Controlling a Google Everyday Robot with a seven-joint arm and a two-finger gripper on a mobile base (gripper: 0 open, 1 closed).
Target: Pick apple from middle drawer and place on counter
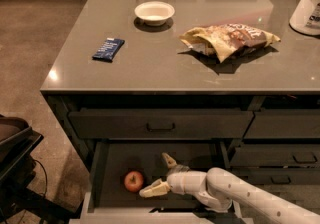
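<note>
The apple (pixel 133 181), small and red, lies on the dark floor of the open middle drawer (pixel 120 160), toward its left side. My gripper (pixel 157 174) is inside the drawer just right of the apple, fingers spread open, one pointing up and back, the other (pixel 151 189) pointing left toward the apple with a small gap between them. It holds nothing. The white arm (pixel 235 195) reaches in from the lower right. The grey-brown counter (pixel 150 60) lies above the drawers.
On the counter are a white bowl (pixel 154 12), a dark blue snack bar (pixel 108 49), a crumpled chip bag (pixel 229 39) and a white container (pixel 307 8) at the right edge. A closed handled drawer (pixel 160 124) sits above the open one. A dark object (pixel 15 158) stands at left.
</note>
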